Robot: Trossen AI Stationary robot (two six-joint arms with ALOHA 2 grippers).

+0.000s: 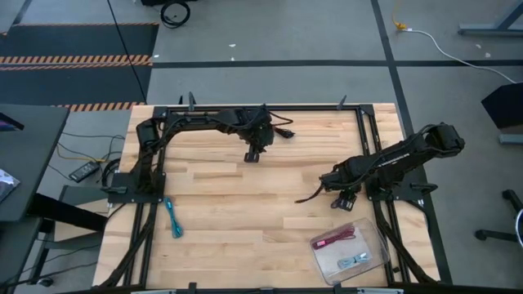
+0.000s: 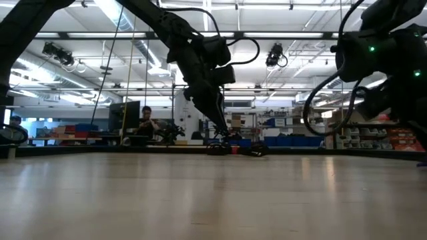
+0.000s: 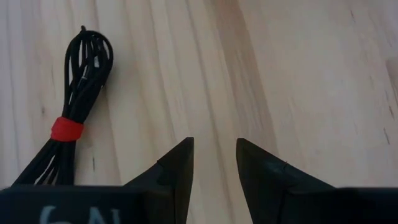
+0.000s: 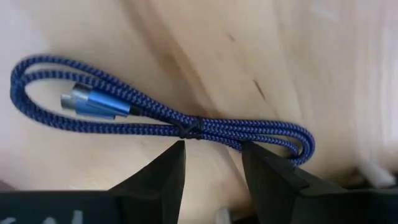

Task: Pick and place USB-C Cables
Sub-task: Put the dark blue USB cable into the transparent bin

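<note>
Clear rectangular plastic tray [image 1: 372, 263] at near right corner of the light wooden table [image 1: 245, 212]; inside, maroon cable bundle [image 1: 337, 238] toward far edge, pale blue bundle [image 1: 353, 262] nearer middle.

Right gripper [image 4: 212, 163] just beyond the tray, low over table, fingers parted narrowly around the dark blue-purple braided cable [image 4: 161, 118] near its tie (touching or not: cannot tell).

Left gripper [image 3: 214, 163] well beyond the tray, near far table edge, fingers apart, holding nothing; black cable bundle with red band [image 3: 73, 118] just beside, partly cut off.

Teal cable [image 1: 172, 217] far across from the tray, near left arm's base.
</note>
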